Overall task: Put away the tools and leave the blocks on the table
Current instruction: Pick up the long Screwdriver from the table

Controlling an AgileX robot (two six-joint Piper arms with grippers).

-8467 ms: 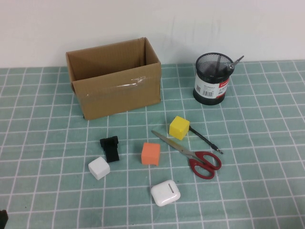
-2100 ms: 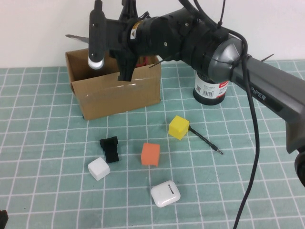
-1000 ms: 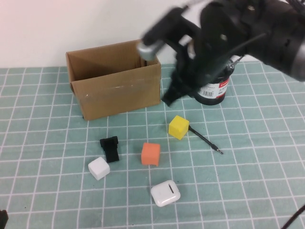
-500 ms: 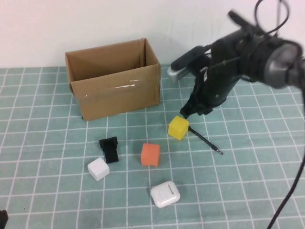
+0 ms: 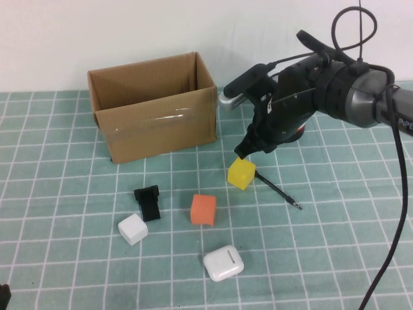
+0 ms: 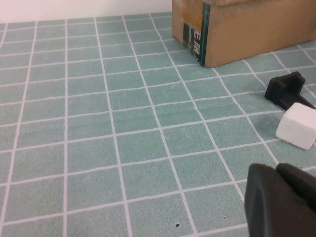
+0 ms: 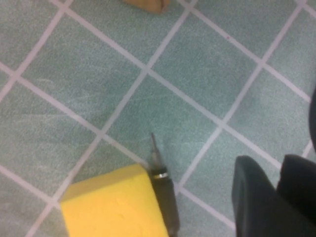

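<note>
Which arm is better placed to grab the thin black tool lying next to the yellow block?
The right. The right gripper hovers just above the yellow block and the thin black tool. The left gripper sits low near the white block, far from it.

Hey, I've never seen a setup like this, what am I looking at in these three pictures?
A two-armed robot tidying a green grid table. One picture looks down from above; two come from wrist cameras. The right pincer hovers above the yellow block, empty, beside the thin black tool. The left pincer sits parked near the white block. Also out: an orange block, a black clip, a white case and a cardboard box.
</note>
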